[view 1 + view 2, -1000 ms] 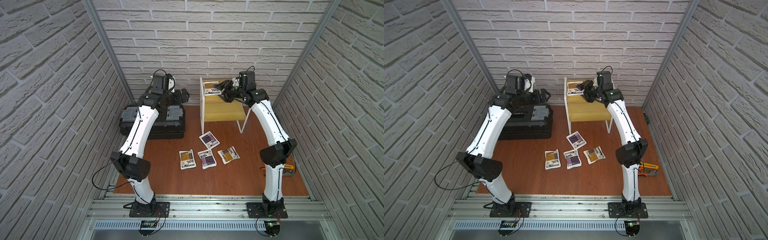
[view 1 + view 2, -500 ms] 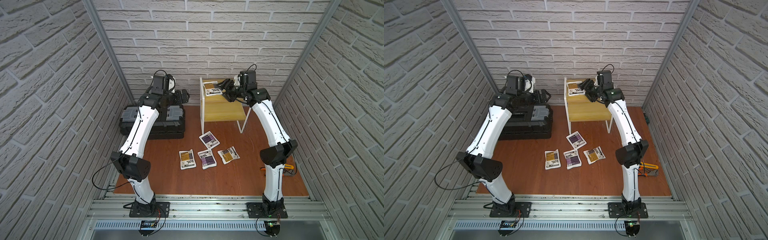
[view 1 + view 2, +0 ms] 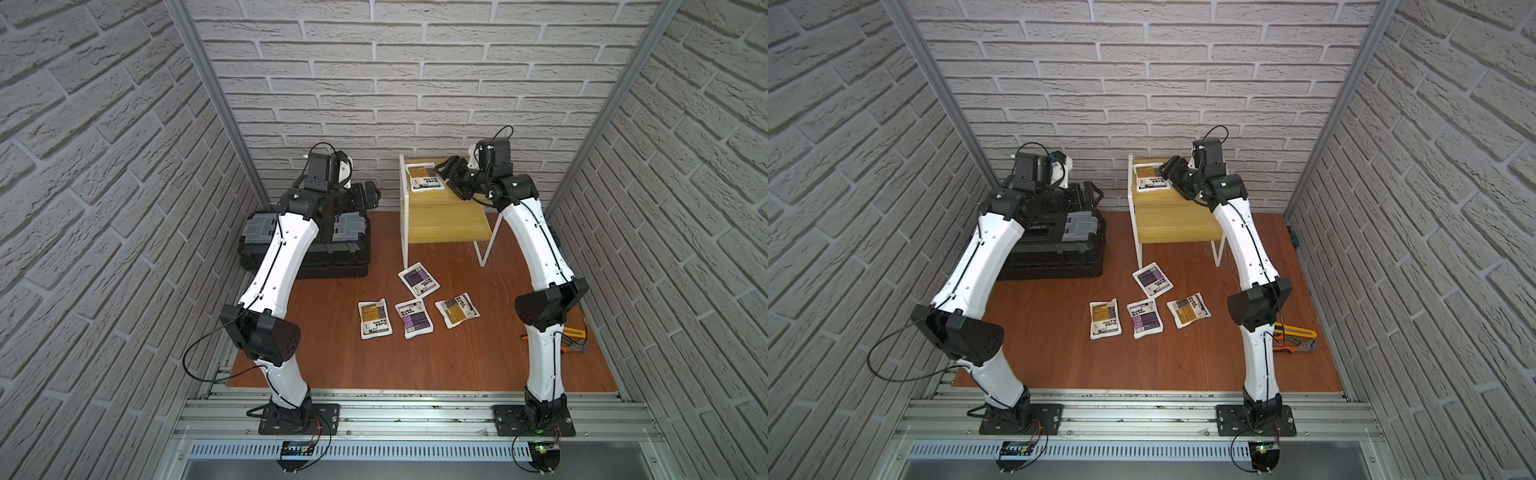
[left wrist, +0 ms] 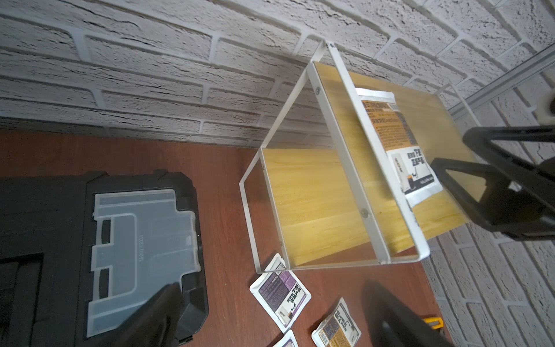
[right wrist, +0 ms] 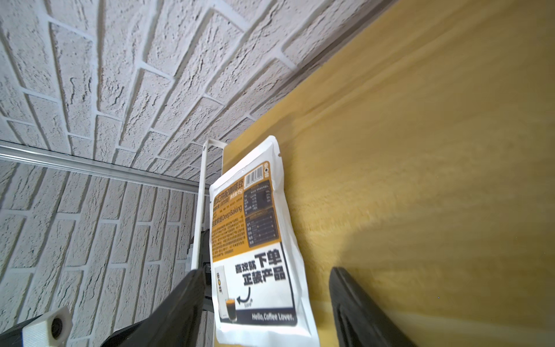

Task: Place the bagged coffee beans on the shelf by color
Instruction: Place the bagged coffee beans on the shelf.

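Nearby, toolbox flanks shelf (left fingers, right fingers: spread wide, holding nothing).

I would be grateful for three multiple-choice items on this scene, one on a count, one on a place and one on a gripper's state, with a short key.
1. How many coffee bags lie on the table?
A. three
B. four
C. five

2. Where is the remaining orange-labelled bag?
A. on the table
B. on the lower board of the shelf
C. on the shelf's top board

3. How do the jaws of the right gripper stand?
A. open, not gripping
B. shut on that bag, lifting it
C. shut and empty

Key:
1 B: two orange bags and two purple bags show in both top views.
2 C: it lies flat on the top board.
3 A: the right wrist view shows the fingers apart and the bag resting on the board.
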